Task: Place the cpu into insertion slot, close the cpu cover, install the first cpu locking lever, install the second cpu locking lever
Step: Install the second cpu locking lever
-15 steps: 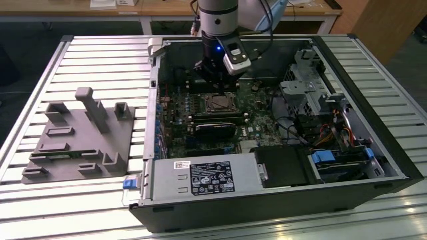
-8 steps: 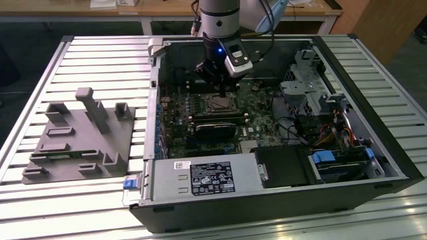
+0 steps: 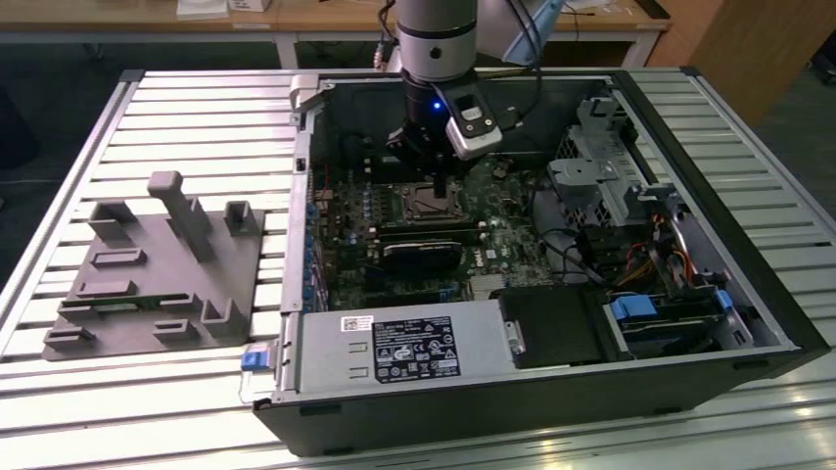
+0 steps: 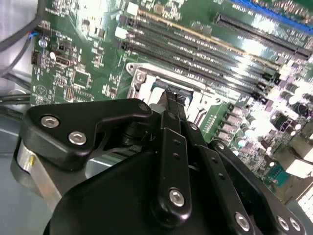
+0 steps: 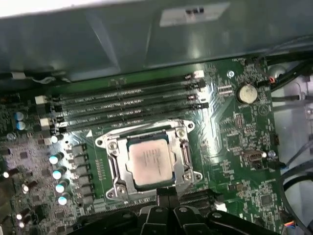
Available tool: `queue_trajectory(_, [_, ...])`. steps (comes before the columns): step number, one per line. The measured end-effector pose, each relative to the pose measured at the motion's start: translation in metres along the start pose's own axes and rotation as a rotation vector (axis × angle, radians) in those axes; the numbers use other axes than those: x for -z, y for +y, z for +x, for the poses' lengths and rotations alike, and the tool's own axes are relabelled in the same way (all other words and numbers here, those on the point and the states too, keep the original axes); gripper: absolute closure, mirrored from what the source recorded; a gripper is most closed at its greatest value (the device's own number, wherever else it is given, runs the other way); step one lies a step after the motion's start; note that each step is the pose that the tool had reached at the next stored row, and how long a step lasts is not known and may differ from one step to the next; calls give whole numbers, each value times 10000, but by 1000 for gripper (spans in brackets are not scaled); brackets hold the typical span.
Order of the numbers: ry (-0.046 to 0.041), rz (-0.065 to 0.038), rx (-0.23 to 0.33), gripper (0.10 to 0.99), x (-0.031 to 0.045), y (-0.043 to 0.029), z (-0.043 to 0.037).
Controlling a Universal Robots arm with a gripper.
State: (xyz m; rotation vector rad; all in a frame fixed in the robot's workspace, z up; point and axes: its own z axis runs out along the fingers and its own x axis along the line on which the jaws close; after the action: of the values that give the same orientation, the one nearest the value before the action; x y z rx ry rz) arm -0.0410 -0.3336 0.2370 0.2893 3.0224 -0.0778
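The cpu, a pale silver-tan square, lies flat in the insertion slot on the green motherboard. The silvery cpu cover lies down around it as a frame, with the chip's top showing through its cut-out. My gripper hangs just off one edge of the socket, its black fingers pressed together with nothing visible between them. In the second wrist view the narrow fingertips point down at the socket's metal rim. From the exterior view the gripper stands low inside the open case, right over the socket.
Long black memory slots run beside the socket, and a black card lies on its other side. The case walls, a drive cage and the power supply box the board in. A grey fixture sits on the slatted table.
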Motion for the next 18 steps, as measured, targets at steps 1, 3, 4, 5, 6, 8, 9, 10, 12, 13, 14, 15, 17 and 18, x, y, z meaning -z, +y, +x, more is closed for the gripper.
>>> queue_trajectory(1, [0, -1, 0, 980, -2, -16, -6])
queue_trajectory(3, [0, -1, 0, 980, -4, -48, -15])
queue_trajectory(4, [0, 1, 1, 980, -4, -64, -18])
queue_trajectory(5, [0, -1, 1, 980, -6, -81, -22])
queue_trajectory(6, [-1, -3, 0, 980, -7, -101, -25])
queue_trajectory(8, [1, -9, 0, 980, -10, -139, -32])
queue_trajectory(9, [2, -10, 0, 980, -11, -158, -36])
queue_trajectory(10, [2, -12, 1, 980, -12, -177, -37])
queue_trajectory(12, [1, -24, 25, 980, -14, -213, -28])
queue_trajectory(13, [1, -35, 50, 980, -16, -228, -19])
queue_trajectory(14, [2, -45, 76, 980, -17, -239, -9])
queue_trajectory(15, [4, -59, 97, 980, -17, -249, 6])
queue_trajectory(17, [15, -132, 129, 980, -19, -262, 45])
queue_trajectory(18, [27, -201, 143, 980, -20, -267, 60])
